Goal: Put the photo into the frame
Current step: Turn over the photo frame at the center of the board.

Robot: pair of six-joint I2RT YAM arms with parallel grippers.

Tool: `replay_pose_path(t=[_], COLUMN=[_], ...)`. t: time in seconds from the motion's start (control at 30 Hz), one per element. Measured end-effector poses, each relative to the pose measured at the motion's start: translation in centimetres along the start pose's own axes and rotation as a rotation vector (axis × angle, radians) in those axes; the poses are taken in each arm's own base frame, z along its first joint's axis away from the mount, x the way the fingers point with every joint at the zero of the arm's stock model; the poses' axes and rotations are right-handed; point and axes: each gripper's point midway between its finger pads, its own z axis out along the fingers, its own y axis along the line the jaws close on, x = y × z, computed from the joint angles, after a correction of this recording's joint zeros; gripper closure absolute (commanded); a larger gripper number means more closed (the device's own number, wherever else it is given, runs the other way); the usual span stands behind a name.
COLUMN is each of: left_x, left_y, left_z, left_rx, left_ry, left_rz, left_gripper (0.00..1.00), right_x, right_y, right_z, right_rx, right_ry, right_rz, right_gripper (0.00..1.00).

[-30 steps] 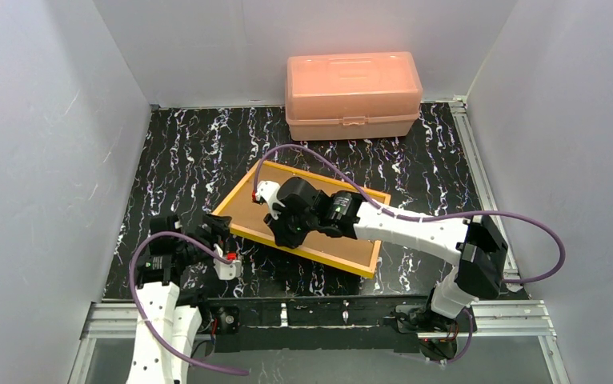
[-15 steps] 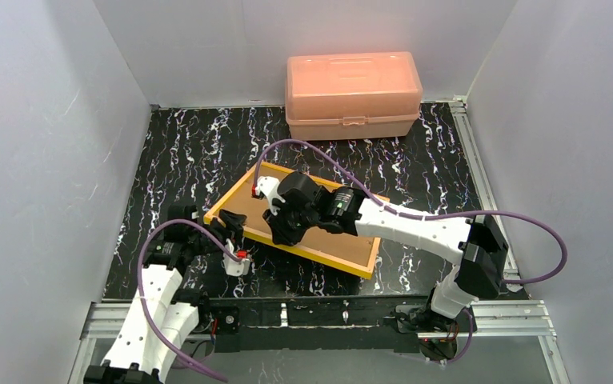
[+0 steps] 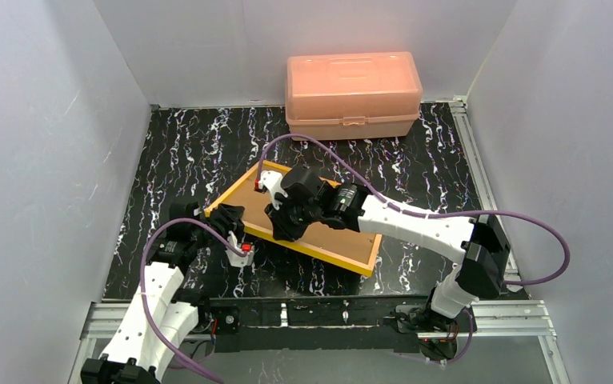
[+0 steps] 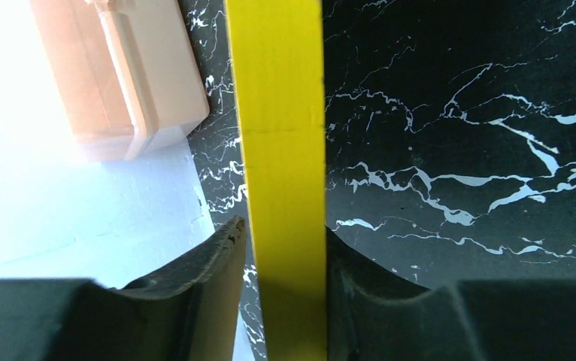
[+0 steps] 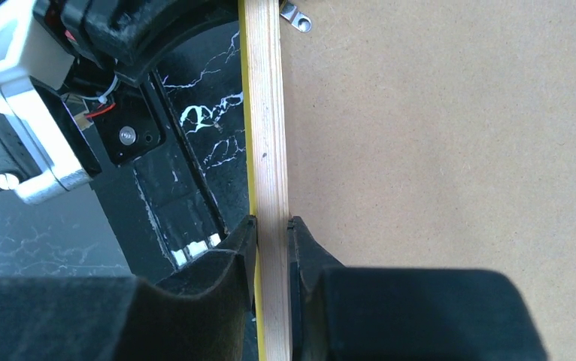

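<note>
The frame (image 3: 331,234) lies face down, its brown back up and its yellow-orange border around it, with its near side held well up off the table. My right gripper (image 3: 276,227) is shut on the frame's near-left rail; in the right wrist view (image 5: 272,226) both jaws press the pale wood rail (image 5: 266,113). My left gripper (image 3: 225,218) is at the frame's left corner. In the left wrist view (image 4: 285,248) its jaws straddle the yellow edge (image 4: 274,113), the right one touching it and a thin gap showing on the left. The photo is out of view.
A salmon-pink plastic box (image 3: 353,94) stands at the back against the wall, also in the left wrist view (image 4: 134,75). White walls close in the black marbled table (image 3: 183,152) on three sides. A metal clip (image 5: 294,15) sits on the brown back.
My left arm has moved a little forward, its gripper still at the frame's left corner. The right gripper has turned and lifted the frame's near side slightly.
</note>
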Motion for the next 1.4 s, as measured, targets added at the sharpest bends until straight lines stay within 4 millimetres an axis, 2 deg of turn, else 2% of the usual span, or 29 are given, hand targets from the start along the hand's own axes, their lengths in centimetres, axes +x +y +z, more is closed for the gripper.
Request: replay_pose_path(t=[0.1, 0.17, 0.27, 0.4, 0.5, 0.6, 0.7, 0.8, 0.87, 1.0, 1.03, 1.13, 1.27, 1.4], left_x=[0.2, 0.2, 0.1, -0.3, -0.5, -1.1, -1.7, -2.2, -2.5, -2.8, -2.8, -3.0, -3.1, -3.2], left_y=[0.0, 0.3, 0.8, 0.6, 1.6, 3.5, 4.6, 4.4, 3.9, 3.9, 4.0, 4.3, 4.4, 4.5], left_z=[0.2, 0.3, 0.3, 0.3, -0.5, -2.0, -3.3, -4.0, -4.2, -4.6, -4.8, -5.2, -5.3, -5.5], left_rx=[0.004, -0.005, -0.018, 0.002, 0.019, 0.029, 0.037, 0.057, 0.070, 0.078, 0.078, 0.080, 0.078, 0.075], left_ry=[0.008, 0.008, 0.005, -0.007, -0.005, 0.000, 0.006, 0.006, 0.005, 0.005, 0.006, 0.009, 0.010, 0.011], left_rz=[-0.003, -0.011, -0.012, -0.040, -0.071, -0.113, -0.163, -0.204, -0.221, -0.246, -0.253, -0.277, -0.299, -0.317], left_gripper=[0.84, 0.91, 0.93, 0.94, 0.96, 0.97, 0.97, 0.97, 0.98, 0.98, 0.98, 0.98, 0.98, 0.99], right_x=[-0.5, -0.7, -1.1, -3.8, -5.3, -6.2, -5.5, -4.3, -3.5, -1.4, -1.2, -0.7, 0.1, 0.2], right_y=[-0.1, -0.2, -0.2, 0.0, -0.2, -0.4, -0.5, -0.6, -0.5, -0.3, -0.3, 0.1, 0.6, -0.1], right_z=[-0.2, -0.4, -0.9, -2.4, -4.5, -7.2, -9.7, -11.6, -12.2, -12.0, -11.9, -11.1, -10.3, -9.7], right_rx=[0.003, 0.005, 0.007, 0.022, 0.061, 0.096, 0.118, 0.137, 0.136, 0.121, 0.118, 0.101, 0.115, 0.192], right_ry=[-0.010, -0.012, -0.012, -0.067, -0.087, -0.091, -0.072, -0.040, -0.010, 0.093, 0.110, 0.152, 0.194, 0.223], right_rz=[0.004, 0.009, 0.014, -0.028, -0.085, -0.157, -0.210, -0.261, -0.299, -0.368, -0.380, -0.419, -0.480, -0.542], right_gripper=[0.97, 0.70, 0.42, 0.25, 0.14, 0.11, 0.10, 0.10, 0.10, 0.09, 0.03, 0.01, 0.04, 0.10])
